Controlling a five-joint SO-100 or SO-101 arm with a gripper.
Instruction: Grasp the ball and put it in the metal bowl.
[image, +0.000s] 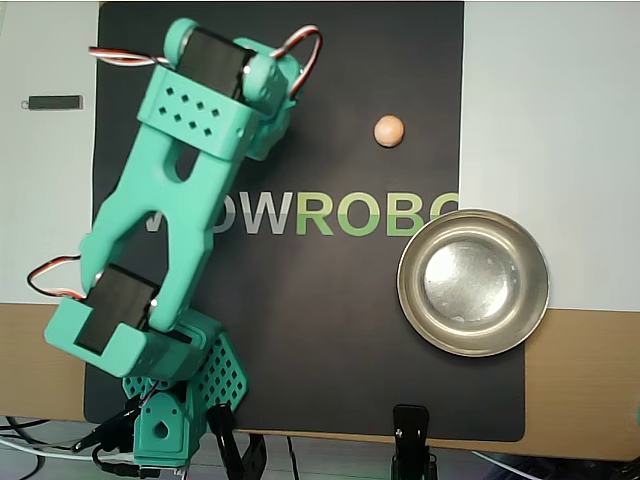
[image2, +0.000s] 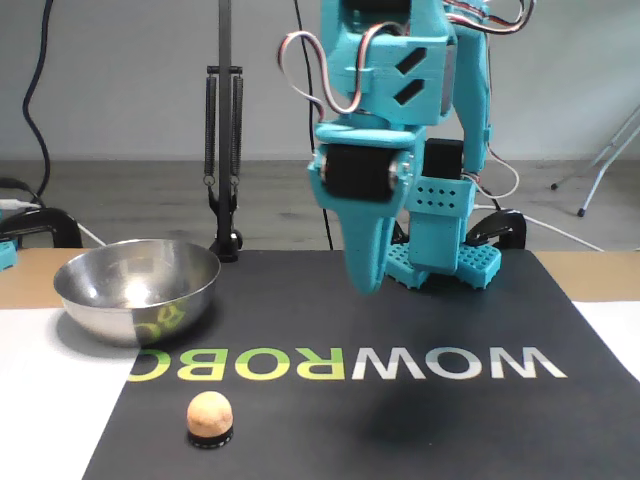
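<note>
On the black mat (image: 330, 330) with its WOWROBO lettering (image2: 345, 365), the peach-orange ball (image: 389, 131) sits all alone, well apart from everything, and in the fixed view the ball (image2: 210, 416) perches on what looks like a small dark ring at the near edge. The metal bowl (image: 473, 282) waits empty, straddling the mat's corner, shiny inside and clear of the ball. Up above, the teal arm (image: 170, 220) leans out from its base (image: 180, 400) and the gripper (image2: 366, 268) hangs in the air, pointing down over the mat, nowhere near touching anything. From the fixed view only a single tapered teal shape shows, so the fingers appear pressed together, though I can't tell for sure; certainly nothing is held in them. By my reading this is the reach, the very first step: the ball is not yet grasped. What's needed next is a swing across toward the ball's side of the mat, the jaws spread wide before descending, then a straight drop so the fingers land either side of that little sphere without nudging it off its perch.
</note>
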